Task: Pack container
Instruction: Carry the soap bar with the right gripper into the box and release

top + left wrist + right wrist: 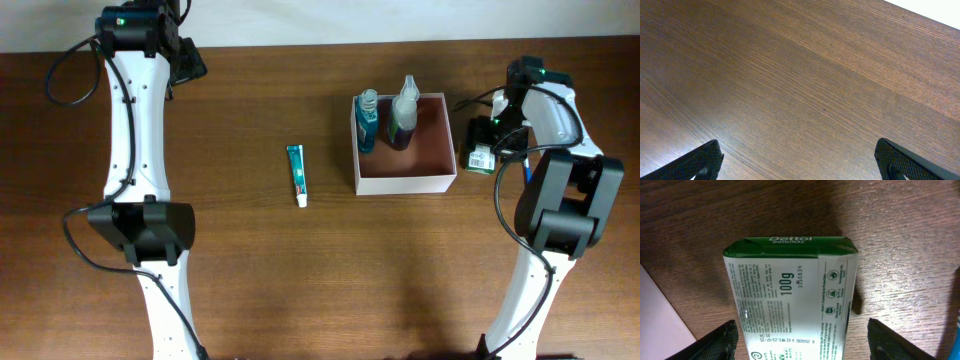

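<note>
The container (437, 182), a square white-walled box with a reddish-brown inside, stands right of centre with two bottles (404, 118) upright at its far side. A green-white soap packet (480, 157) lies on the table just right of it; in the right wrist view it (790, 295) sits between my open right gripper's (800, 340) fingers, which straddle it without touching. A teal toothpaste tube (296, 172) lies left of the container. My left gripper (799, 162) is open and empty over bare wood at the far left.
The container's white wall edge (655, 315) shows at the left of the right wrist view, close to the packet. The left arm's column (135, 130) runs down the left side of the table, the right arm's (555, 200) down the right.
</note>
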Controlling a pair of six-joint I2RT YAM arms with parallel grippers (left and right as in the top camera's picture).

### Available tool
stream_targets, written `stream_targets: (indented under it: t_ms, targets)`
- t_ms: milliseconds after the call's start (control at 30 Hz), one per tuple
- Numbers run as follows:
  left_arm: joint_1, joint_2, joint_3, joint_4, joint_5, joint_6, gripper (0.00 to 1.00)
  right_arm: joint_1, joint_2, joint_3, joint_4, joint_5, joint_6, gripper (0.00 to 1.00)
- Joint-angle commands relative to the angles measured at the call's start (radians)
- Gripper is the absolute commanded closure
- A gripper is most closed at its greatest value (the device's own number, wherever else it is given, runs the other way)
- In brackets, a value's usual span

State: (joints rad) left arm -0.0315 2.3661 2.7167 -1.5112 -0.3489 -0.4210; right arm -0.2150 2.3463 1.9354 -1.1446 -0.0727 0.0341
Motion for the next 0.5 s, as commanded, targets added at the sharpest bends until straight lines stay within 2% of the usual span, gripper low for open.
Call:
stream_targets:
  t_ms: [0,300,333,467]
  targets:
    - [0.002,0.008,-0.002,0.000,-0.007,-0.012,0.01,0.005,0.025,0.016,0.002,0.011,-0.003,0.23]
    - [0.002,0.008,-0.002,0.000,-0.007,-0.012,0.01,0.005,0.041,0.015,0.005,0.032,-0.003,0.19]
    - [0.002,0.008,-0.002,0.000,-0.007,-0.012,0.01,0.005,0.041,0.015,0.005,0.032,-0.003,0.22]
    - [0.002,0.008,-0.002,-0.001,-0.007,-0.012,0.01,0.005,0.045,0.015,0.009,0.032,-0.003,0.45]
